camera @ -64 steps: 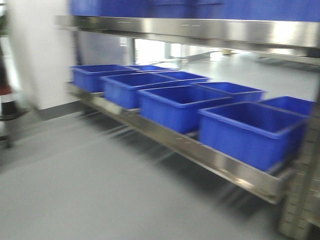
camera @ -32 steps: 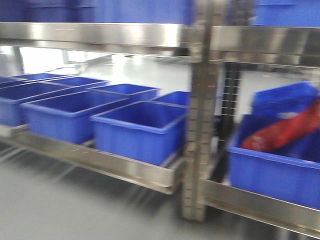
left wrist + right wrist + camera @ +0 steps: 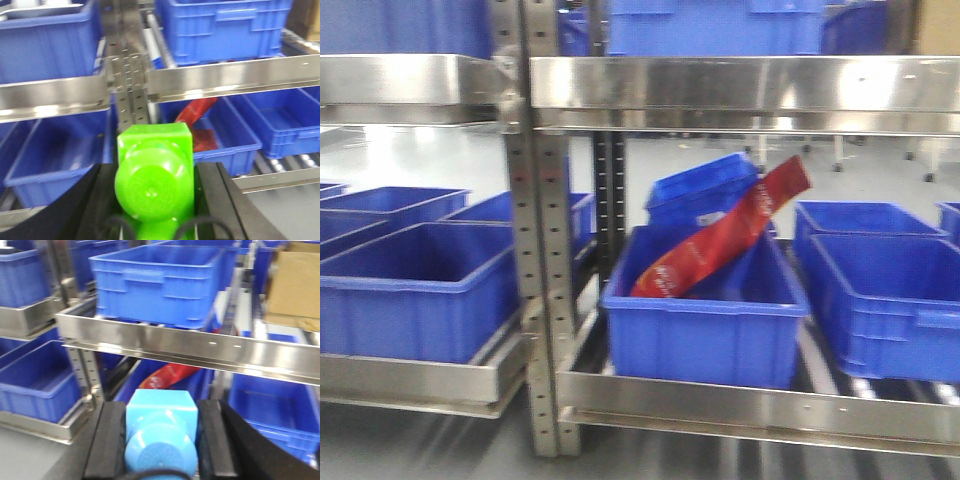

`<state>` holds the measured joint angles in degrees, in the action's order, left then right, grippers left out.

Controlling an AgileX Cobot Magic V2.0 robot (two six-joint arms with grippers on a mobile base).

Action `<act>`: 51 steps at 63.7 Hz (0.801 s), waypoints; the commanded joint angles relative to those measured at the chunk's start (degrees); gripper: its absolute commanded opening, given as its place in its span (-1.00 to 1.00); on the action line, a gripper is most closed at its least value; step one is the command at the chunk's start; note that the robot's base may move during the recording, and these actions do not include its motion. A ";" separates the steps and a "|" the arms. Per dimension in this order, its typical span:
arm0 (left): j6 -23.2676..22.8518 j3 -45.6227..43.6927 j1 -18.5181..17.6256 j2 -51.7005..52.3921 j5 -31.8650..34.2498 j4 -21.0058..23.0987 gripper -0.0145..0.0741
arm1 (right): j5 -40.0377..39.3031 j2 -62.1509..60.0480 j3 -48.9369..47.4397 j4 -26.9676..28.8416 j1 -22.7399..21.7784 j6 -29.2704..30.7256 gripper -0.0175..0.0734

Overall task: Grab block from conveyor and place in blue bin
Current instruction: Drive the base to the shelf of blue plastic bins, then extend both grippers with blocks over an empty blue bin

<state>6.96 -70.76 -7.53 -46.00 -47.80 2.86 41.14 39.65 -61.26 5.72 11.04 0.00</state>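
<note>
Progress, front view: faces a steel rack [image 3: 542, 300] stocked with blue bins. Shows the nearest bin [image 3: 695, 335] straight ahead on the lower shelf, with a red packet [image 3: 720, 245] slanting out of it. Shows no conveyor, no arm and no gripper from here. Judged from this: away from the belt and up at the drop-off rack.

Left wrist view: finds the left gripper [image 3: 156, 210] clamped on a green block [image 3: 154, 150], black pads [image 3: 106, 200] pressed against both flanks, round stud toward the lens. No set colour for the task's item. Looks past it to the nearest bin on the lower shelf, well apart from the fingers.

Right wrist view: finds the right gripper [image 3: 161, 455] closed onto the block [image 3: 161, 412], light blue, cube base pinched between the two pads, domed stud toward the lens. Carries it in the air short of the rack, below a shelf rail [image 3: 200, 347], touching no bin. Catches the red packet just beyond.

Judged: grab done, carry about finished, release not yet made. Left to do: reach in under the rail, get over an open bin, part the jaws. Cannot tell the intended bin.
</note>
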 commanded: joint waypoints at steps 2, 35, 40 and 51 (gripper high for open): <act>-0.09 -0.14 -0.35 0.18 1.04 0.29 -0.92 | -0.92 -0.26 -0.39 -0.56 0.04 0.00 -0.97; -0.09 -0.14 -0.35 0.18 1.04 0.29 -0.92 | -0.92 -0.26 -0.39 -0.56 0.04 0.00 -0.97; -0.09 -0.14 -0.35 0.18 1.04 0.29 -0.92 | -0.92 -0.26 -0.39 -0.56 0.04 0.00 -0.97; -0.09 -0.14 -0.35 0.18 1.04 0.29 -0.92 | -0.92 -0.26 -0.39 -0.56 0.04 0.00 -0.97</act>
<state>6.96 -70.76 -7.53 -46.00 -47.80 2.86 41.14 39.65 -61.26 5.72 11.04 0.00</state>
